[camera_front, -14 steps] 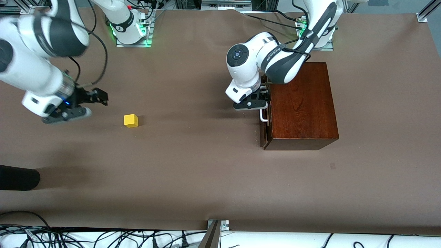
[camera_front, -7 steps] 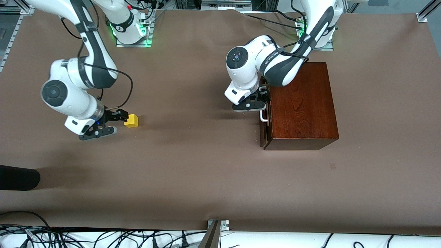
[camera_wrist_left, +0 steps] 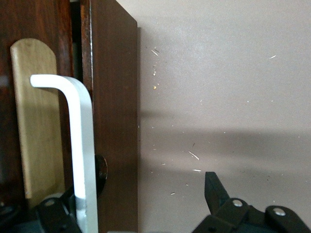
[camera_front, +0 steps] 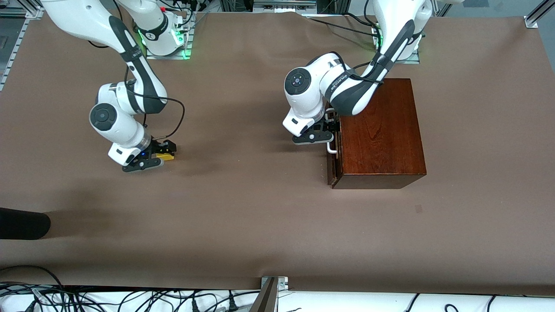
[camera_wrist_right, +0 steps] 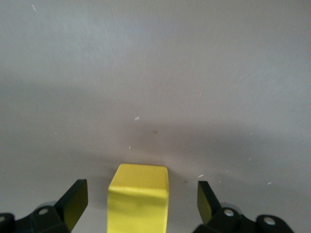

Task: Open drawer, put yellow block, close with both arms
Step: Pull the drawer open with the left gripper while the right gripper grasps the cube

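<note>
Now my right gripper [camera_wrist_right: 138,204] stands wide, and the yellow block [camera_wrist_right: 138,196] sits on the table between its fingers, untouched. My left gripper [camera_wrist_left: 141,208], also wide, straddles the white handle [camera_wrist_left: 80,145] of the shut drawer [camera_front: 333,151].

The big wooden box [camera_front: 379,130] blocks the way at 3 o'clock. From 6 to 9 o'clock, the brown table [camera_front: 260,225] lies open.
</note>
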`<act>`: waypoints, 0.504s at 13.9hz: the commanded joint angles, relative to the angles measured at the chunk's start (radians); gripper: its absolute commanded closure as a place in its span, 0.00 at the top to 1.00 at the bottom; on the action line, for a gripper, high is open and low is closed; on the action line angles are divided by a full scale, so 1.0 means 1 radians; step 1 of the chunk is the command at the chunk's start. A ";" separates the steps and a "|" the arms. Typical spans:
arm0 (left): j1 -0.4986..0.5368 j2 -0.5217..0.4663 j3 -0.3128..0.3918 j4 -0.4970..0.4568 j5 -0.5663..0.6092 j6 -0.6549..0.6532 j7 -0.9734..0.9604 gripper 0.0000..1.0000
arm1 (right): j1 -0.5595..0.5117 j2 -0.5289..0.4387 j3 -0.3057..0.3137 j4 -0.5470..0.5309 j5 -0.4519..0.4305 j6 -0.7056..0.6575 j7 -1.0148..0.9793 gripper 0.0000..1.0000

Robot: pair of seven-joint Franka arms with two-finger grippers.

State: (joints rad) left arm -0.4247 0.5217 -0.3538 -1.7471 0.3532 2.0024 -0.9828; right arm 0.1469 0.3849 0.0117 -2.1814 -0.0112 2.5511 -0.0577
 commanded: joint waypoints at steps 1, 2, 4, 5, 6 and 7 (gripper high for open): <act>-0.032 0.041 -0.002 0.058 0.035 0.024 -0.031 1.00 | 0.002 -0.018 0.004 -0.037 0.010 0.018 0.042 1.00; -0.046 0.063 -0.002 0.087 0.035 0.024 -0.042 1.00 | -0.001 -0.018 0.004 -0.043 0.008 0.024 0.064 1.00; -0.080 0.112 -0.002 0.161 0.027 0.024 -0.086 1.00 | -0.001 -0.011 0.004 -0.049 0.008 0.040 0.073 0.93; -0.083 0.130 -0.004 0.187 0.021 0.024 -0.091 1.00 | -0.001 -0.009 0.004 -0.049 0.008 0.040 0.073 0.85; -0.088 0.145 -0.004 0.214 0.020 0.024 -0.093 1.00 | -0.001 -0.011 0.004 -0.049 0.008 0.040 0.073 0.73; -0.094 0.159 -0.005 0.244 0.017 0.024 -0.093 1.00 | -0.001 -0.011 0.004 -0.049 0.008 0.040 0.073 0.61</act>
State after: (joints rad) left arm -0.4956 0.6093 -0.3550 -1.6127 0.3532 2.0258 -1.0486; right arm 0.1469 0.3854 0.0118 -2.2122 -0.0111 2.5713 0.0015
